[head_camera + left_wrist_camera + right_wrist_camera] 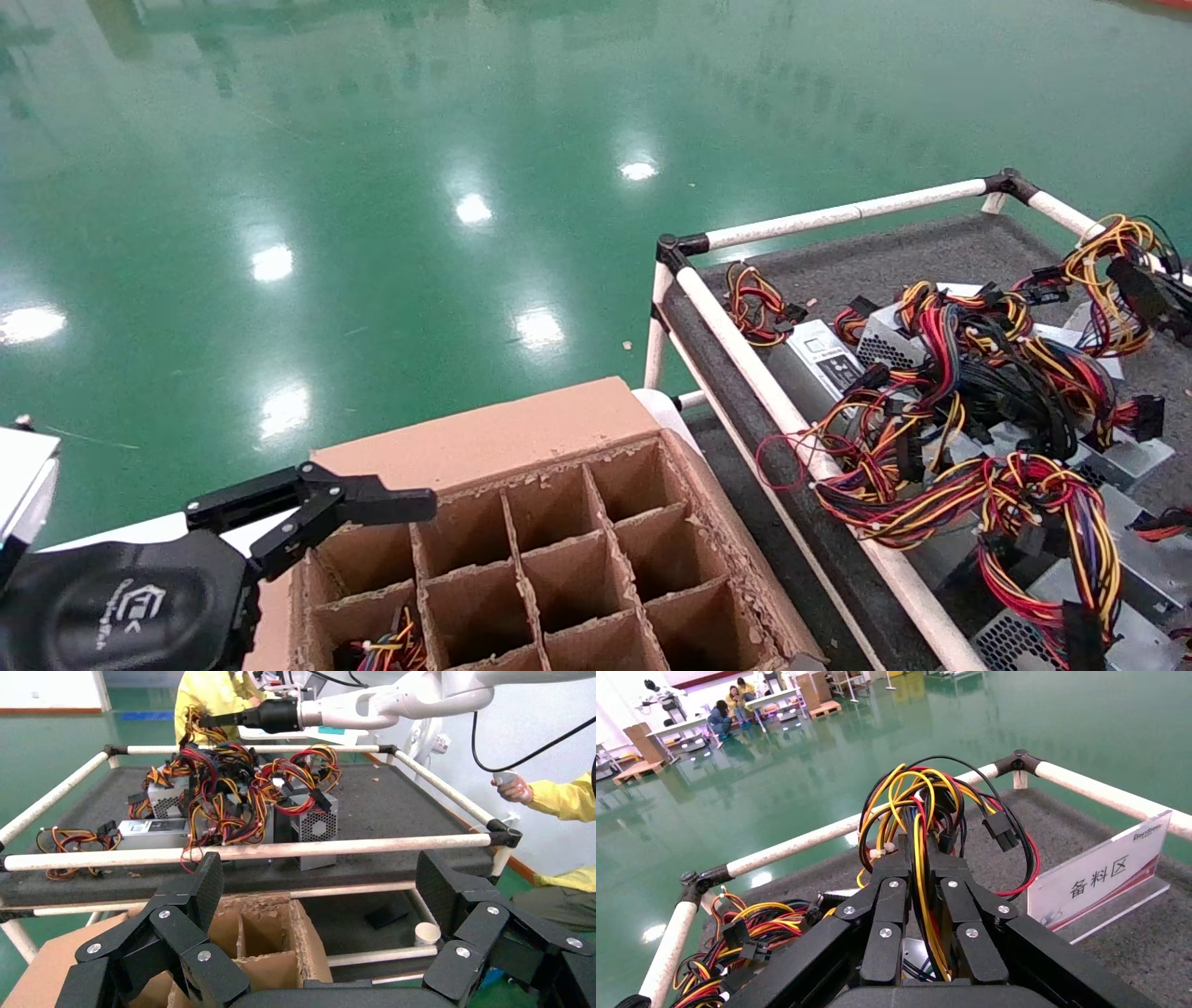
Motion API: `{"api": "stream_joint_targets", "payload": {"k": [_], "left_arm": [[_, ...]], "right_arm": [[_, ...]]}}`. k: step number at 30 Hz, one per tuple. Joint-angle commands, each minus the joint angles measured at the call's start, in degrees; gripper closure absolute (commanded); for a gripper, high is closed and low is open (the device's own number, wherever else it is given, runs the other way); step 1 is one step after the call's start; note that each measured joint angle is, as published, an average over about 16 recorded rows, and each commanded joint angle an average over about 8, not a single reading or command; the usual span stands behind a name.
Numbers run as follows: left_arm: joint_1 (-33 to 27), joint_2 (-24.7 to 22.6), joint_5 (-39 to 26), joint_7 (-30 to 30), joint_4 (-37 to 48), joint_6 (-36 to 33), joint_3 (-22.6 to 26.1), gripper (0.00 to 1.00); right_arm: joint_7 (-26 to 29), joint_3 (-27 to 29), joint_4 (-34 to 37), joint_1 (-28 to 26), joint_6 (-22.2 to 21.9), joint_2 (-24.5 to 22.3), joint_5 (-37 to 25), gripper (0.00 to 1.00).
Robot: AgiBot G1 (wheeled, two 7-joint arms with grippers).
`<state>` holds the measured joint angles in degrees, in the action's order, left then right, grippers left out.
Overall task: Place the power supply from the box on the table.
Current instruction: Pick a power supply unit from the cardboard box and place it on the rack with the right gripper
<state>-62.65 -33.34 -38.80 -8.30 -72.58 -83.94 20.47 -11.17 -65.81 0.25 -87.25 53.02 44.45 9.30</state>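
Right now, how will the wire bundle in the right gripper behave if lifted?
Probably floppy: the wire bundle loops loosely past the right gripper, shut on it. Its connectors may snag; other bundles on the table lie tangled. The left gripper hovers open over the box.

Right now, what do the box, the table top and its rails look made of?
Box: brown corrugated cardboard, matte, with frayed grid edges. Table top: dark grey felt-like mat, fuzzy with no shine. Rails: white pipe, probably plastic or painted metal, scuffed, with black corner joints. Left claw hovers open over the box.
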Motion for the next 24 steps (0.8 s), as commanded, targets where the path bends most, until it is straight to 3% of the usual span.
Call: {"api": "stream_joint_targets", "payload": {"k": [1, 24], "left_arm": [[0.0, 0.0, 0.0, 0.0, 0.0, 0.0, 0.0, 0.00], [0.0, 0.0, 0.0, 0.0, 0.0, 0.0, 0.0, 0.00]], "right_arm": [[0.0, -0.1, 0.0, 0.1, -0.1, 0.0, -0.2, 0.00], [0.2, -0.3, -1.1, -2.5, 1.8, -2.1, -0.5, 0.00]]}}
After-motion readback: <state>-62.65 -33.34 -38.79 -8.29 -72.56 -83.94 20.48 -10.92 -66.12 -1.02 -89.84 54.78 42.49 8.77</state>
